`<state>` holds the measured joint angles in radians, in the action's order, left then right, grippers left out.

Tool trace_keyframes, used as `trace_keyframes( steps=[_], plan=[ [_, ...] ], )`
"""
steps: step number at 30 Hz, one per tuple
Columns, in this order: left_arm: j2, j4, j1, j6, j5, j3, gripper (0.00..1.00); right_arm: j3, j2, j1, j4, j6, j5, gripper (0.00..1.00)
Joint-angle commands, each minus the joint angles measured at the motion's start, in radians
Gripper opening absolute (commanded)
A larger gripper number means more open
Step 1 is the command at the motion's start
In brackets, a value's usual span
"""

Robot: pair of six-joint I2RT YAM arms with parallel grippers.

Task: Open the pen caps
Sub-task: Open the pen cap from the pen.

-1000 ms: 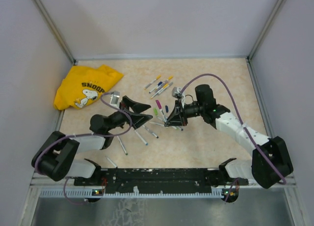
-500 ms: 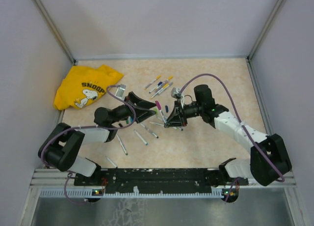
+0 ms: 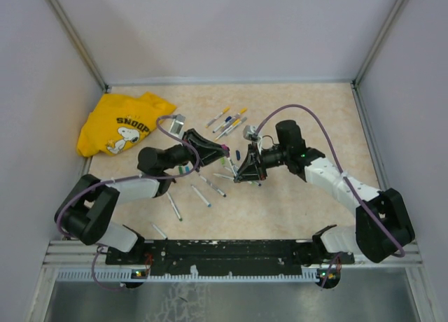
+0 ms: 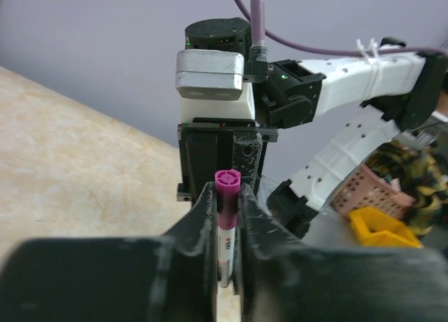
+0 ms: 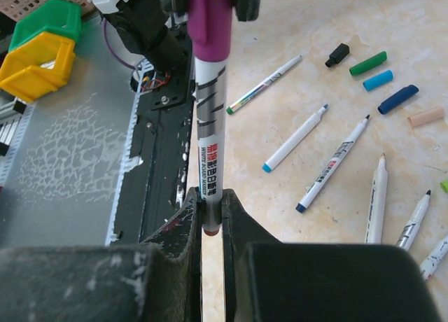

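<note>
Held purple cap point(image 4: 227, 180) pinched in left claw point(image 4: 227, 196) at frame centre; held pen barrel point(image 5: 210, 133) clamped in right claw point(image 5: 211, 203), lower centre.

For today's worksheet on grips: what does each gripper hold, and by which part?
The right gripper clamps the whiteboard marker by its tail end; the left gripper pinches the same marker's purple cap.
</note>
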<state>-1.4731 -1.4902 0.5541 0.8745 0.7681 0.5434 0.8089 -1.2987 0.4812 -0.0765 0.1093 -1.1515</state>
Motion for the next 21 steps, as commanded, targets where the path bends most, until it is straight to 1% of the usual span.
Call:
trace_keyframes(
  steps=[1,2,4,5,6,8,9,12,15,17,21],
  plan=[
    [0.014,0.009,0.006,-0.024,0.026,0.044,0.03,0.059,-0.007,-0.007,-0.005,0.015,-0.013,0.0],
    [0.014,0.012,0.006,-0.026,0.026,0.047,0.0,0.06,-0.007,-0.007,-0.008,0.016,-0.013,0.0],
    [0.018,0.014,0.007,-0.025,0.02,0.043,0.0,0.062,-0.008,-0.007,-0.01,0.015,-0.009,0.02],
    [0.022,0.015,0.009,-0.03,0.016,0.038,0.0,0.062,-0.007,-0.007,-0.01,0.014,-0.005,0.1],
    [0.029,0.019,0.013,-0.037,0.008,0.031,0.0,0.062,-0.006,-0.007,-0.009,0.01,0.004,0.25],
    [0.047,0.038,0.03,-0.062,-0.029,0.01,0.0,0.062,0.001,-0.007,-0.006,0.001,0.021,0.39],
    [0.057,0.051,0.043,-0.08,-0.054,-0.007,0.0,0.062,0.006,-0.007,0.001,-0.006,0.028,0.44],
    [0.094,0.108,0.095,-0.148,-0.149,-0.043,0.0,0.049,0.025,-0.007,0.037,-0.034,0.053,0.46],
    [0.124,0.175,0.151,-0.221,-0.244,-0.055,0.0,0.029,0.046,-0.007,0.079,-0.07,0.077,0.46],
    [0.141,0.218,0.171,-0.248,-0.291,-0.056,0.0,0.022,0.055,-0.007,0.097,-0.081,0.077,0.45],
    [0.159,0.232,0.178,-0.262,-0.341,-0.07,0.0,0.016,0.066,-0.007,0.113,-0.092,0.072,0.42]
  ],
)
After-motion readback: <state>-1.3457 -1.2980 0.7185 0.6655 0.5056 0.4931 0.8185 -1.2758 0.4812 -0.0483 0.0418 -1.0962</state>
